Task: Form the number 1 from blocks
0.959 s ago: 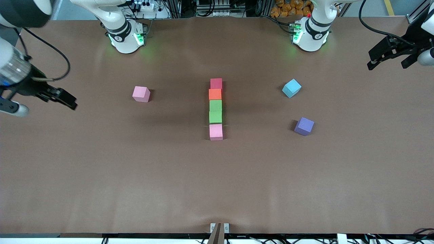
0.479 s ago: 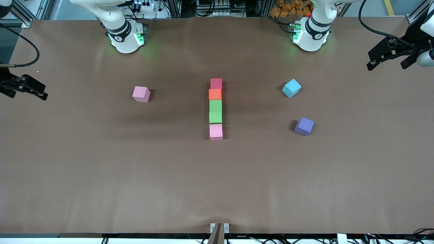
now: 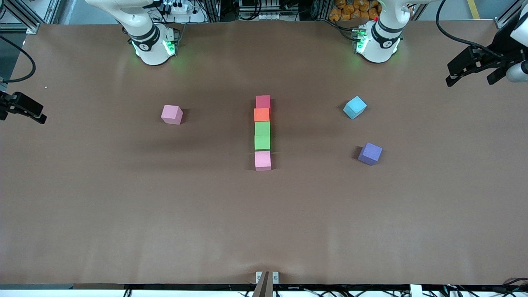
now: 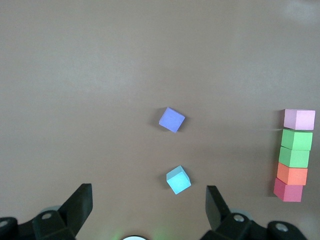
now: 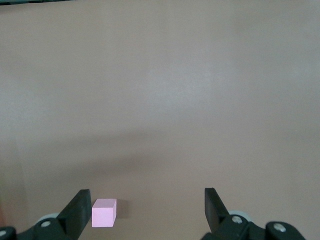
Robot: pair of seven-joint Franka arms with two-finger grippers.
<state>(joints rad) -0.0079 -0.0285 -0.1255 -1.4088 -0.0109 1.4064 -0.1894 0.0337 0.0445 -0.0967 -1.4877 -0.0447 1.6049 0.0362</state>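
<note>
Five blocks stand in a straight column at mid-table: crimson (image 3: 263, 101) farthest from the front camera, then orange (image 3: 261, 114), green (image 3: 262, 128), green (image 3: 262, 142) and pink (image 3: 262, 160). A second pink block (image 3: 171, 114) (image 5: 104, 213) lies alone toward the right arm's end. The sky-blue block (image 3: 354, 107) (image 4: 178, 180) and the purple block (image 3: 370, 154) (image 4: 171, 120) lie loose toward the left arm's end. My left gripper (image 3: 474, 66) (image 4: 148, 207) hangs open and holds nothing at the left arm's end of the table. My right gripper (image 3: 29, 110) (image 5: 147, 210) hangs open, nothing in it, at the right arm's end.
The brown table mat (image 3: 264, 227) carries only the blocks. Both robot bases (image 3: 150, 41) (image 3: 377, 39) stand along the edge farthest from the front camera. A small metal bracket (image 3: 267, 277) sits at the edge nearest the front camera.
My right gripper has drawn back from over the table toward the right arm's end. The left gripper and all blocks have stayed put.
</note>
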